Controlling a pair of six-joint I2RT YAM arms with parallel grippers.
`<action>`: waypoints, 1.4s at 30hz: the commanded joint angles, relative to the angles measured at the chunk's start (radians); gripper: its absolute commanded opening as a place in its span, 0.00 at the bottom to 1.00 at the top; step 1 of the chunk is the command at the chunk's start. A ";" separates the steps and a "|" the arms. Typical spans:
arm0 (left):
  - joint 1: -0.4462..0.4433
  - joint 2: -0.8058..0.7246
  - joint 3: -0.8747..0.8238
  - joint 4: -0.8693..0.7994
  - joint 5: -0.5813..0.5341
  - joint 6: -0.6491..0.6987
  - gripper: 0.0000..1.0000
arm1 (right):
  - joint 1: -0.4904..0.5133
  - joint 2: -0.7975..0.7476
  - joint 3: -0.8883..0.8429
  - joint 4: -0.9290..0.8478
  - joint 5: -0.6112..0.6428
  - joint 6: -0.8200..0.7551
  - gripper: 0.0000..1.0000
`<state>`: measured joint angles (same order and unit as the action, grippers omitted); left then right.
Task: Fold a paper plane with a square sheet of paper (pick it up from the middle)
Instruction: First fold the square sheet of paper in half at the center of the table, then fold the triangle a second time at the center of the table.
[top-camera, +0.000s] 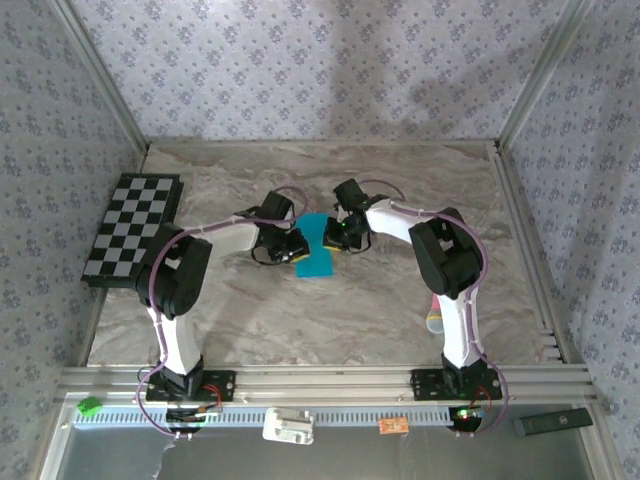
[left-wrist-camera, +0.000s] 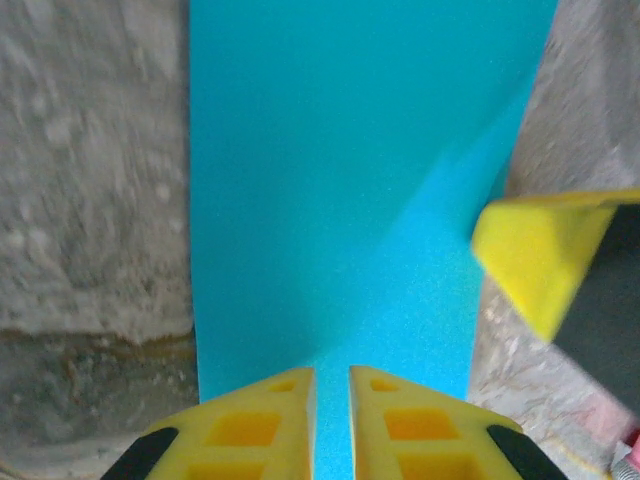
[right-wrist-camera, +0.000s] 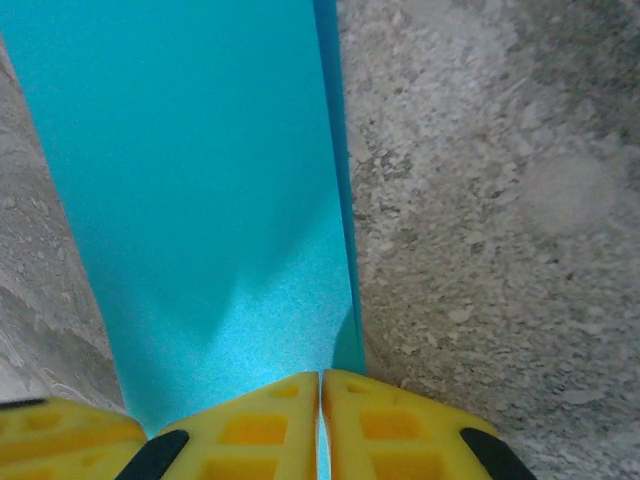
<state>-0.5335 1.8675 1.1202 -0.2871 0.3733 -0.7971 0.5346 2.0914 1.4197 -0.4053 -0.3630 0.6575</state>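
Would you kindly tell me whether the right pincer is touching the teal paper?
Touching: in the right wrist view the teal paper runs into the seam of the shut right pincer.

A black-and-white checkered board (top-camera: 133, 230) is noted at the left edge of the marble-patterned table (top-camera: 400, 300), lying flat and slightly skewed. A pink stick with a yellowish end (top-camera: 437, 316) is recorded near the table's front right, partly hidden. The enclosure is lined with floral-patterned walls (top-camera: 300, 60). Aluminium rails (top-camera: 320, 380) are fitted along the front edge. Below them, a green item (top-camera: 90, 406), a white item (top-camera: 288, 426), an orange tag (top-camera: 393, 425) and a black bar (top-camera: 553, 421) are observed, well apart.
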 joint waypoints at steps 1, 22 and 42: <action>-0.011 -0.034 -0.038 -0.005 0.012 -0.028 0.14 | -0.001 0.051 -0.008 -0.053 0.027 0.005 0.12; -0.020 -0.164 -0.106 -0.187 -0.021 0.063 0.11 | -0.001 0.048 -0.013 -0.077 0.076 -0.012 0.11; 0.084 0.044 0.130 -0.024 0.084 0.009 0.13 | -0.054 -0.195 -0.211 0.092 -0.020 0.097 0.39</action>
<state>-0.4458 1.8870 1.2163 -0.3260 0.4255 -0.7799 0.4770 1.9301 1.2354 -0.3305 -0.3676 0.7235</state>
